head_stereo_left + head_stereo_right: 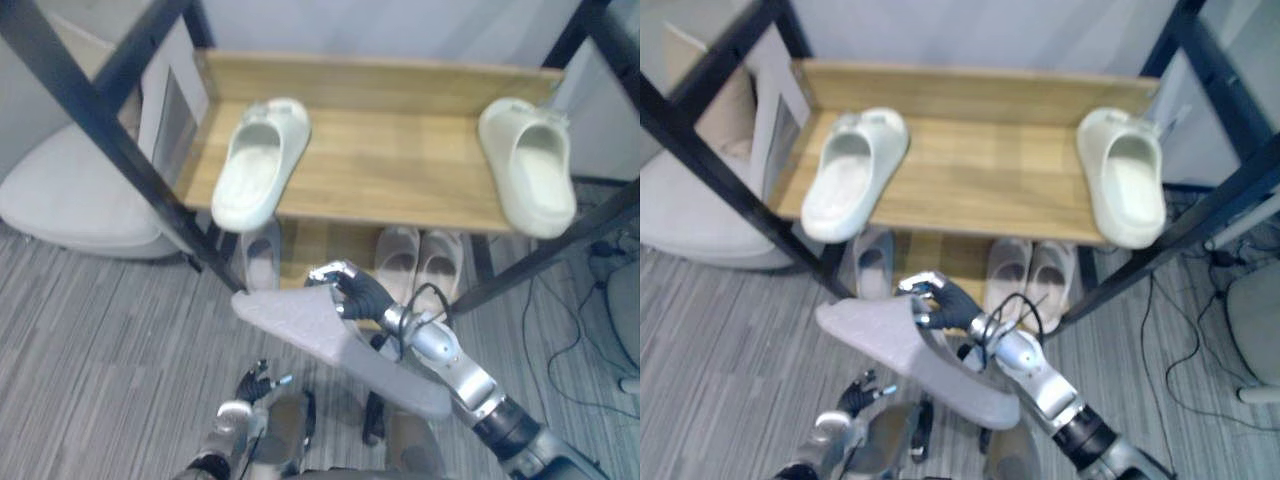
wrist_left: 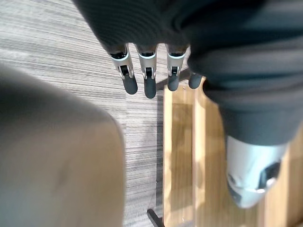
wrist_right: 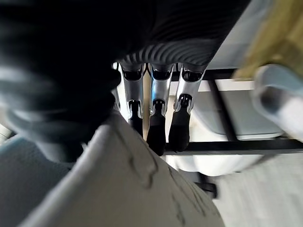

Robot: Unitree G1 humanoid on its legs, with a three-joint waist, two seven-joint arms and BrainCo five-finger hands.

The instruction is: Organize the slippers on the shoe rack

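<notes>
shelf board (image 1: 400, 160): light honey-brown wood, lengthwise grain, paler and darker strips side by side
rack frame (image 1: 110, 130): black
left slipper (image 1: 260, 165): pale cream all over, plain
right slipper (image 1: 528, 165): the same pale cream, plain
held slipper (image 1: 330, 340): light grey with a faint lilac tinge, thin dark wavy lines
lower pair (image 1: 418, 262): pinkish beige
lower grey slipper (image 1: 262, 258): pale grey
right hand (image 1: 350, 290): silver fingers, dark tips, dark ribbed cover
left hand (image 1: 255, 385): silver fingers, dark tips
floor (image 1: 100, 340): grey carpet, fine stripes of lighter and darker grey
cushion (image 1: 70, 195): off-white, plain
wall (image 1: 380, 25): pale grey-white, plain
</notes>
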